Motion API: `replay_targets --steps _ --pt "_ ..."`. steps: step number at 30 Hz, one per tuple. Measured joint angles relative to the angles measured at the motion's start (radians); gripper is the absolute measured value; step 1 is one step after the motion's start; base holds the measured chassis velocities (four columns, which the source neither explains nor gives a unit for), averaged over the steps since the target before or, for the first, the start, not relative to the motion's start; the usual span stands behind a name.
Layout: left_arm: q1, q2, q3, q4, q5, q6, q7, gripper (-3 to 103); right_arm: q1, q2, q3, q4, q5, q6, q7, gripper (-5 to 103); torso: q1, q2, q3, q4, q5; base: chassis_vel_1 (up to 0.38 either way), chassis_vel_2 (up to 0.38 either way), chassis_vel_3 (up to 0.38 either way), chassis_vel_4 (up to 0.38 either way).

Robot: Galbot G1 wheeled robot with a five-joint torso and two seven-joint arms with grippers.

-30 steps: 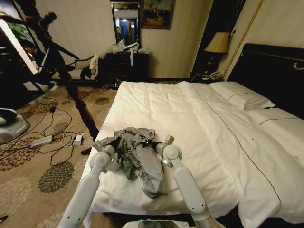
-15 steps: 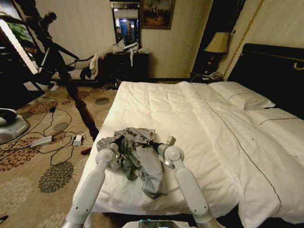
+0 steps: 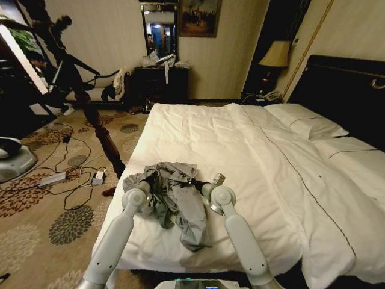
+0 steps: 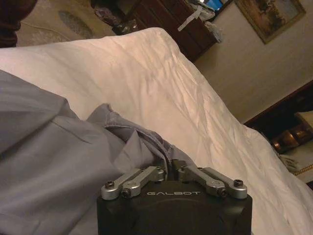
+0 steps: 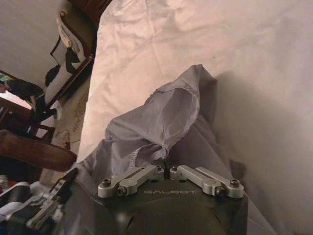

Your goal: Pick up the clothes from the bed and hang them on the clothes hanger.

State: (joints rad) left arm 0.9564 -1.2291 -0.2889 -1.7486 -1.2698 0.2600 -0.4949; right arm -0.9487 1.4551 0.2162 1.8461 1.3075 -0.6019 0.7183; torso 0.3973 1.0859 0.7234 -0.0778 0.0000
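Observation:
The clothes (image 3: 175, 197), one crumpled light grey shirt, lie on the near left corner of the bed (image 3: 252, 156), on its white duvet. My left gripper (image 3: 151, 178) presses into the shirt's left side, and my right gripper (image 3: 194, 182) into its middle right. In the left wrist view the left gripper (image 4: 169, 165) is shut, with a fold of the clothes (image 4: 58, 147) bunched at its tip. In the right wrist view the right gripper (image 5: 166, 164) is shut on a gathered ridge of the clothes (image 5: 156, 122). The clothes hanger is out of view.
White pillows (image 3: 304, 123) and a black headboard (image 3: 343, 90) stand at the far right. Left of the bed, cables and a power strip (image 3: 54, 177) lie on the patterned carpet beside a dark wooden post (image 3: 99, 129). A dresser (image 3: 161, 81) stands against the back wall.
My left arm has moved inward and forward to the shirt's left side, and the fabric there has bunched and risen slightly. The right arm has barely shifted.

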Motion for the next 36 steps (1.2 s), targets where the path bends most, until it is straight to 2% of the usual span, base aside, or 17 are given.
replay_targets --steps 2,9,12,13,14,16,18,19,23,24,25,28,30,31,33,36 --pt "0.008 0.006 -0.001 -0.006 0.002 0.002 0.002 1 -0.003 -0.001 -0.005 0.0 -0.008 0.0 0.002 0 0.0 0.0 0.0 0.0 0.0 0.0 0.0 0.0 0.0" --pt "0.022 0.024 -0.009 -0.032 0.002 0.006 0.002 0 -0.009 -0.005 -0.011 0.01 -0.014 0.001 0.0 0 0.0 0.0 0.0 0.0 -0.0001 0.0 0.0 0.0 0.0" --pt "0.029 0.06 -0.013 -0.079 0.002 0.007 -0.003 0 -0.007 -0.021 -0.009 0.03 -0.013 0.002 0.003 0 0.0 0.0 0.0 0.0 0.0 0.0 0.0 0.0 0.0" --pt "0.03 0.101 -0.015 -0.117 0.0 0.011 -0.003 0 0.001 -0.041 -0.002 0.046 -0.008 0.005 0.008 0 0.0 0.0 0.0 -0.0001 -0.0001 0.0 0.0 0.0 0.0" --pt "0.03 0.101 -0.015 -0.117 0.0 0.011 -0.003 0 0.001 -0.041 -0.002 0.046 -0.008 0.005 0.008 0 0.0 0.0 0.0 -0.0001 -0.0001 0.0 0.0 0.0 0.0" --pt "0.03 0.145 -0.015 -0.151 0.001 0.016 0.001 0 0.021 -0.072 0.008 0.07 0.007 0.011 0.018 0 0.0 0.0 0.0 -0.0001 0.0 0.0 0.0 0.0 0.0" --pt "0.025 0.214 -0.015 -0.192 -0.007 0.023 0.002 0 0.057 -0.114 0.018 0.097 0.041 0.016 0.031 0 0.0 0.0 0.0 -0.0002 0.0 0.0 0.0 0.0 0.0" --pt "0.025 0.214 -0.015 -0.192 -0.007 0.023 0.002 0 0.057 -0.114 0.018 0.097 0.041 0.016 0.031 0 0.0 0.0 0.0 -0.0002 0.0 0.0 0.0 0.0 0.0" --pt "-0.036 0.391 -0.017 -0.26 -0.038 0.051 0.016 0 0.215 -0.252 0.027 0.109 0.126 0.028 0.036 0 0.0 0.0 0.0 0.0004 -0.0001 0.0 0.0 0.0 0.0" --pt "-0.056 0.418 -0.017 -0.266 -0.047 0.055 0.017 0 0.246 -0.273 0.025 0.1 0.134 0.029 0.035 0 0.0 0.0 0.0 -0.0002 0.0 0.0 0.0 0.0 0.0" --pt "-0.056 0.418 -0.017 -0.266 -0.047 0.055 0.017 0 0.246 -0.273 0.025 0.1 0.134 0.029 0.035 0 0.0 0.0 0.0 -0.0002 0.0 0.0 0.0 0.0 0.0" --pt "-0.116 0.511 -0.043 -0.295 -0.089 0.074 0.019 0 0.371 -0.314 -0.003 0.057 0.152 0.03 0.031 0 0.0 0.0 0.0 -0.0008 0.0 0.0 0.0 0.0 0.0" --pt "-0.133 0.574 -0.087 -0.317 -0.119 0.087 0.023 0 0.467 -0.319 -0.04 0.023 0.163 0.029 0.022 0 0.0 0.0 0.0 -0.0003 0.0003 0.0 0.0 0.0 0.0" --pt "-0.133 0.574 -0.087 -0.317 -0.119 0.087 0.023 0 0.467 -0.319 -0.04 0.023 0.163 0.029 0.022 0 0.0 0.0 0.0 -0.0003 0.0003 0.0 0.0 0.0 0.0" --pt "-0.163 0.656 -0.134 -0.334 -0.161 0.098 0.031 0 0.604 -0.327 -0.088 -0.017 0.168 0.028 0.002 0 0.0 0.0 0.0 0.0017 -0.0003 0.0 0.0 0.0 0.0" --pt "-0.233 0.703 -0.133 -0.326 -0.198 0.102 0.042 0 0.695 -0.356 -0.105 -0.038 0.164 0.028 -0.016 0 0.0 0.0 0.0 0.0014 -0.001 0.0 0.0 0.0 0.0"
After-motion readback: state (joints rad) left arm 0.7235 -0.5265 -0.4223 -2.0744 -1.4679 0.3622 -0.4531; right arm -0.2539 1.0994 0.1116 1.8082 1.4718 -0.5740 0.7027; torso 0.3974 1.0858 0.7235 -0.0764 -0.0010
